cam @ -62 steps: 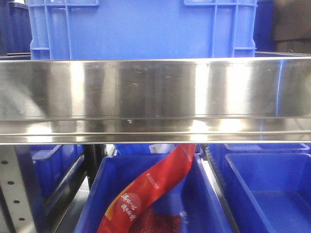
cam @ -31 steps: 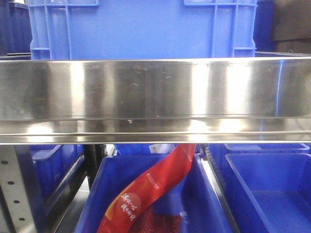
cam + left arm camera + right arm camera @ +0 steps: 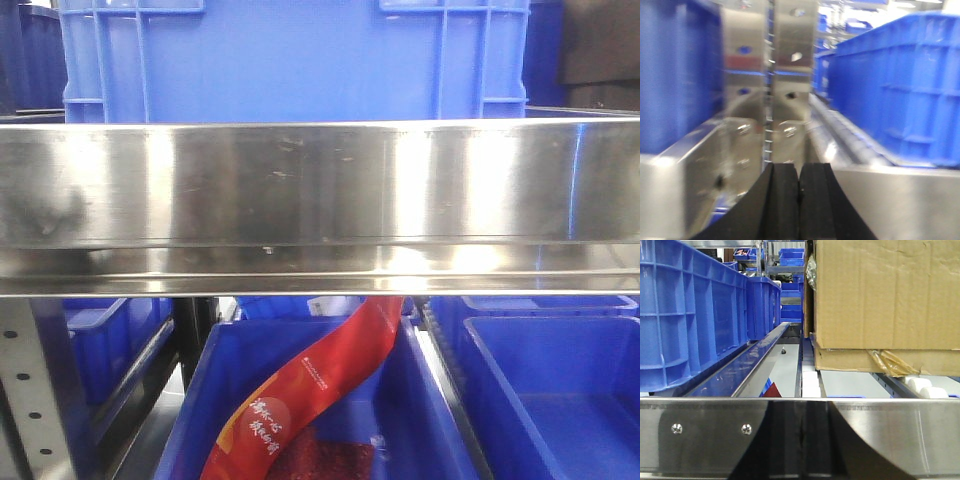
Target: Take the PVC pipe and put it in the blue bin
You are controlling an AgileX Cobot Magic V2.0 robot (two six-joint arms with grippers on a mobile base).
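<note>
Although each view was searched, the PVC pipe is seen in none of them. Beyond the left gripper (image 3: 799, 200), whose black rubber pads are pressed together on nothing, a ribbed blue crate (image 3: 900, 85) is shown at right. The right gripper (image 3: 801, 440) is likewise closed and empty; cardboard boxes (image 3: 885, 300) lie ahead-right. The front view shows a brushed steel shelf rail (image 3: 320, 200) and a glossy red packet (image 3: 310, 390) in a blue bin (image 3: 420, 400).

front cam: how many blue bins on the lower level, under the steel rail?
At least 4 partly visible: centre blue plastic bin holding a red printed pouch, an empty one at right with one more behind it, another at left behind the rack post. More may be hidden.
</note>
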